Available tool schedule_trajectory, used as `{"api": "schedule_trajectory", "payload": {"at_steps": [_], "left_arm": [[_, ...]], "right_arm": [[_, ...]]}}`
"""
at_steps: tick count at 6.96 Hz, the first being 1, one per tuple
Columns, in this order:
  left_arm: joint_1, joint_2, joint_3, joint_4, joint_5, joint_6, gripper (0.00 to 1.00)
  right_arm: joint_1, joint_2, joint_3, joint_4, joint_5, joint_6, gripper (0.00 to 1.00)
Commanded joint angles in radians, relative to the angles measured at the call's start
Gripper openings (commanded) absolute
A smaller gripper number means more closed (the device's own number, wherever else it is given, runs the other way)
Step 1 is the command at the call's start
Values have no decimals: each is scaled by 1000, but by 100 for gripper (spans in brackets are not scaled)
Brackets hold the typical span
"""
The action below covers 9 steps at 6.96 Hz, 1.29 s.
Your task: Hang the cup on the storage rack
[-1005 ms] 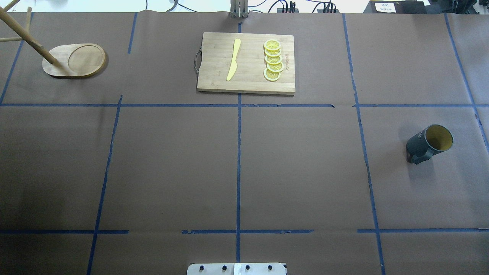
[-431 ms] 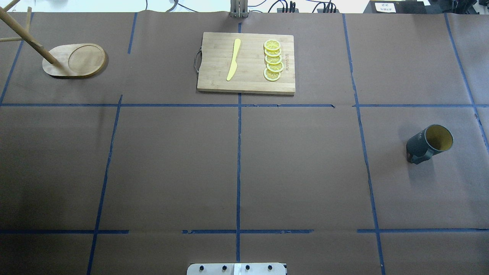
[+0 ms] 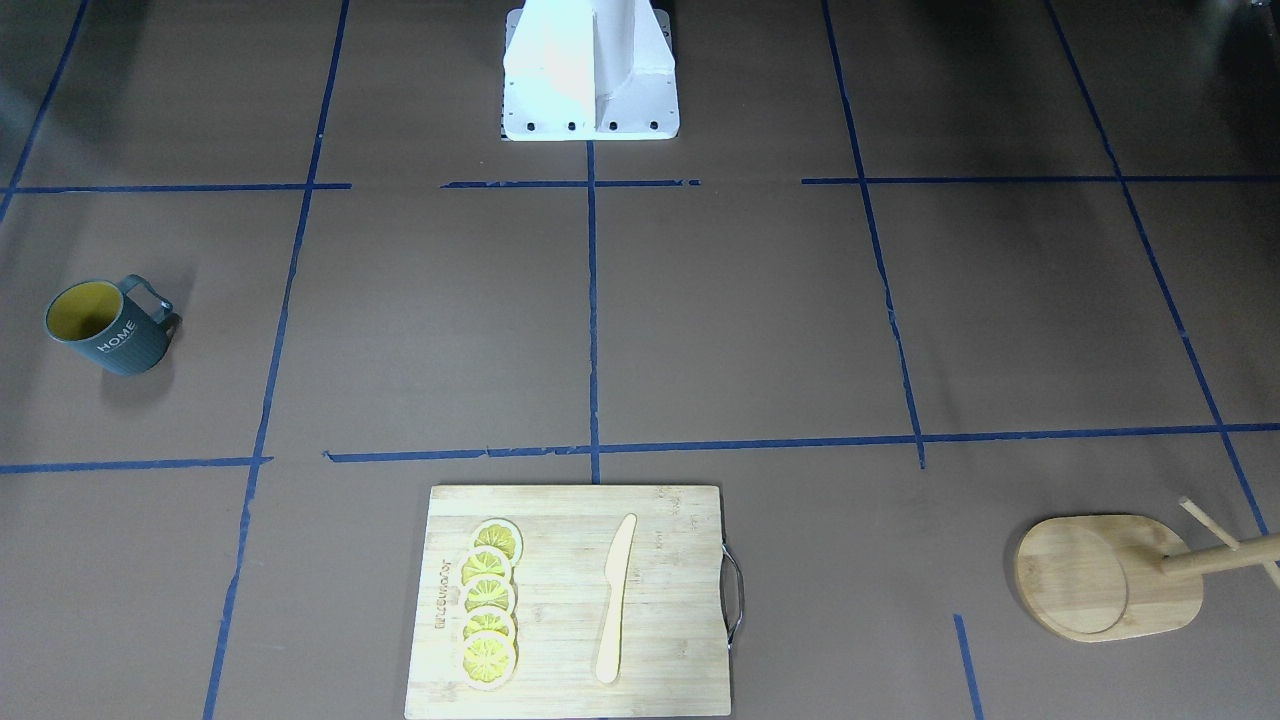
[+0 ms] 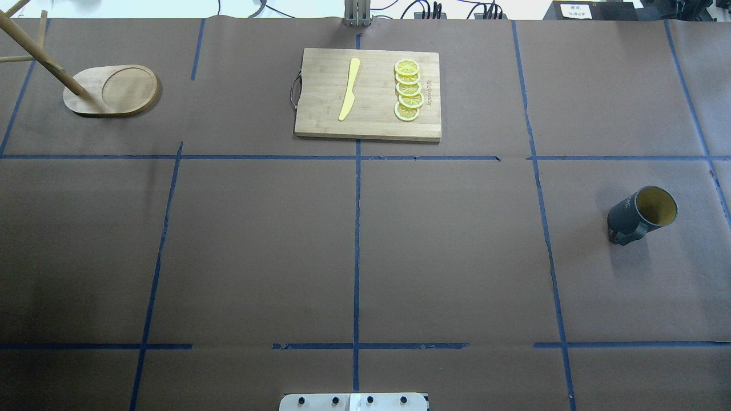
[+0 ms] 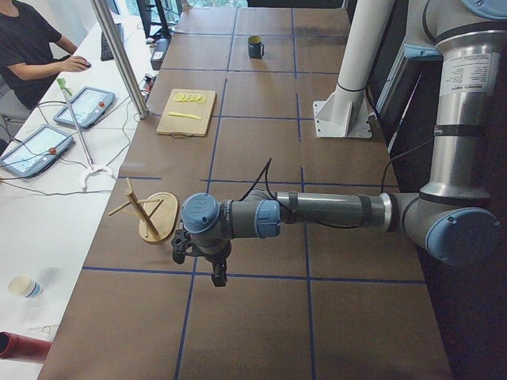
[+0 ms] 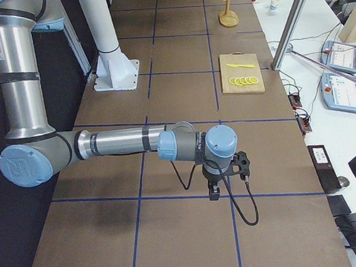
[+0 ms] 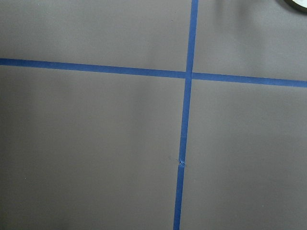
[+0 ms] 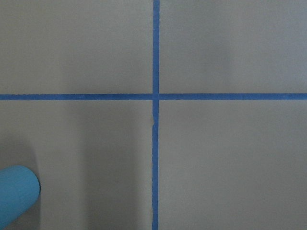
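The cup (image 4: 639, 214) is dark grey-blue with a yellow inside. It stands upright at the table's right side, handle toward the robot; it also shows in the front view (image 3: 105, 328) and far off in the left view (image 5: 255, 47). The storage rack (image 4: 111, 91) stands at the far left, its post and pegs leaning out of frame; it shows too in the front view (image 3: 1105, 580). My left gripper (image 5: 202, 261) hangs near the rack, in the left view only. My right gripper (image 6: 226, 176) shows in the right view only. Both are open.
A bamboo cutting board (image 4: 368, 94) with lemon slices (image 4: 408, 91) and a yellow knife (image 4: 349, 88) lies at the far middle. The robot's white base (image 3: 590, 70) stands at the near edge. Both wrist views show mostly brown paper with blue tape lines.
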Motion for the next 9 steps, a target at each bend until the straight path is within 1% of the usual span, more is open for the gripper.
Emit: {"api": "schedule_trajectory", "payload": {"at_steps": [1,2,3,5,6,7,8,9], "left_arm": [[1,-12,-2,0,-1,-1,100],[1,-13,-13,-3,-1,3,100],[5,-31,5,-15,0,-3,100],[8,-39,-13,-18,-6,-7,100],[13,-60,-14,-17,2,-7,100],[19,-113,-40,-9,3,-7,100],[28,-121,-44,-18,-9,-6,100],[51,-123,-51,-56,-9,-9,100]], "right_arm": [[0,2,4,1,0,0,100],[0,1,19,-1,0,1,100],[0,-4,29,-1,0,0,100],[0,2,36,1,1,-2,100],[-5,22,52,18,1,-2,100],[-9,32,62,18,6,1,100],[-26,32,61,18,35,-2,100],[-46,24,90,19,49,3,100]]}}
